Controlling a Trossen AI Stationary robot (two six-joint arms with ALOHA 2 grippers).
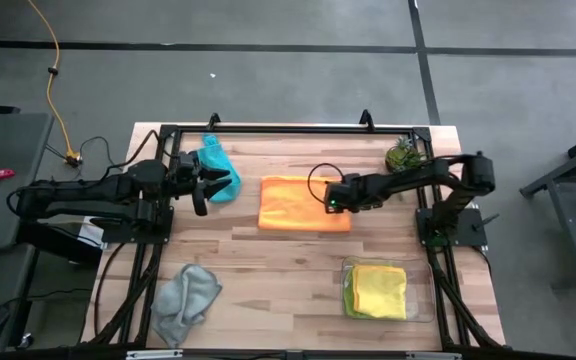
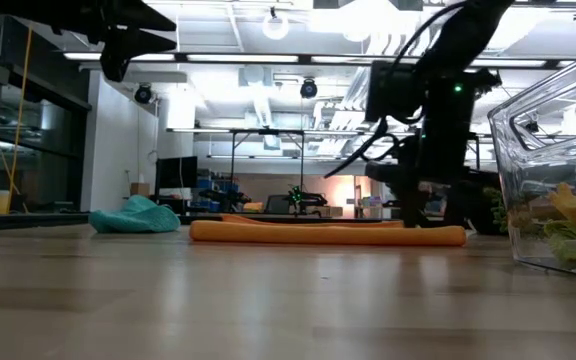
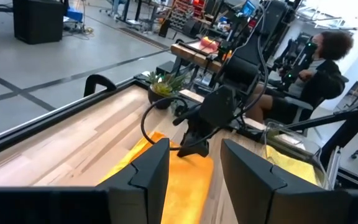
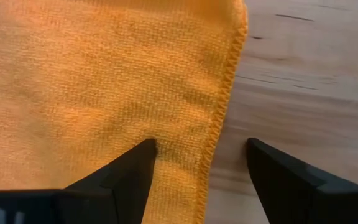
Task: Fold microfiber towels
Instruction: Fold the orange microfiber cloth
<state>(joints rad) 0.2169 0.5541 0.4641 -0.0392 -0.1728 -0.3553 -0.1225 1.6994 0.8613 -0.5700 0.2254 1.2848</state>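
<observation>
The orange towel [image 1: 293, 205] lies folded and flat on the table's middle; it also shows in the low view [image 2: 318, 233]. My right gripper [image 4: 201, 146] is open and low over the towel's right edge [image 4: 225, 93]. One finger is over the cloth and the other over bare wood. My left gripper [image 1: 205, 187] is open, empty and raised, next to the crumpled teal towel [image 1: 218, 163] at the far left. The grey towel [image 1: 186, 295] lies bunched at the near left. The yellow towel [image 1: 380, 290] lies on the lime green towel [image 1: 349, 295] in the tray. My right gripper comes from above, its fingers pointing down and straddling the orange towel's hemmed right edge [image 4: 219, 124]. One fingertip [image 4: 143, 152] stands over the cloth and the other beyond the hem. I cannot tell whether either tip touches. The towel lies flat on the table.
A clear plastic tray [image 1: 346, 268] stands at the near right and looms large in the low view [image 2: 548, 150]. A small potted plant [image 1: 403, 153] stands at the far right. A black frame rail [image 1: 288, 128] runs along the far edge. A person sits beyond the table [image 3: 322, 68].
</observation>
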